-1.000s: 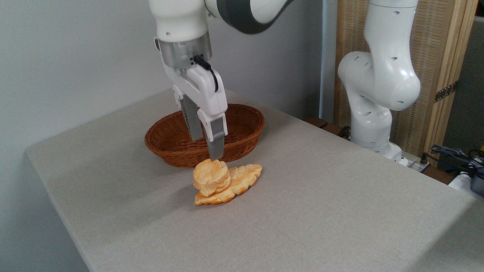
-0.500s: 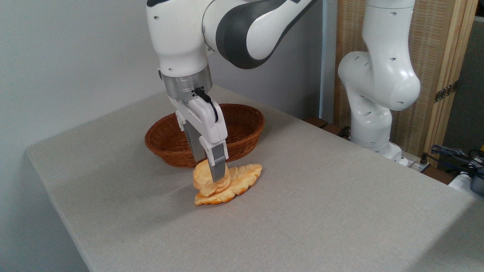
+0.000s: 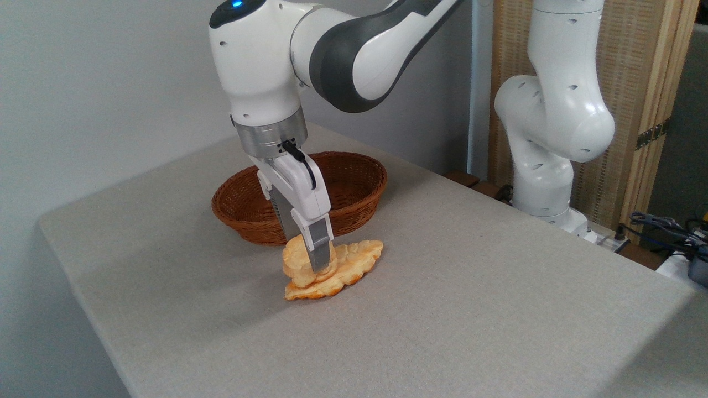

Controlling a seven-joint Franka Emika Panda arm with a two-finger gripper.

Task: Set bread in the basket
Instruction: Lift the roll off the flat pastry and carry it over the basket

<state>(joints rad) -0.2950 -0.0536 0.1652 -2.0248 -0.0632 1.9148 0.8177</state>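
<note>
Jaws: the 2 fingers straddle the bun, the near one down across its front face, the far one mostly hidden behind it; whether they press the bun or merely stand beside it cannot be told.
Gripper (image 3: pixel 310 260): points straight down from a white wrist with a grey metal collar, a black cable looped at its side.
Bread (image 3: pixel 301 267): small, round, thick and golden with scalloped edges; it sits on the left end of the flat bread and not in the basket.
Flat bread (image 3: pixel 354 262): a longer, leaf-shaped, braided golden piece lying on the table, its right end reaching out past the bun.
Basket (image 3: pixel 354 193): oval, reddish-brown wicker, just behind the 2 breads; its near wall is close to the bun, and nothing shows in the visible part of its inside.
Table (image 3: pixel 470 309): covered in plain grey cloth.
Arm: white with dark grey joints, a blue light lit on the top of the wrist segment.
Background: the arm's base column stands at the table's far right edge in front of a woven screen; cables lie at the far right.
</note>
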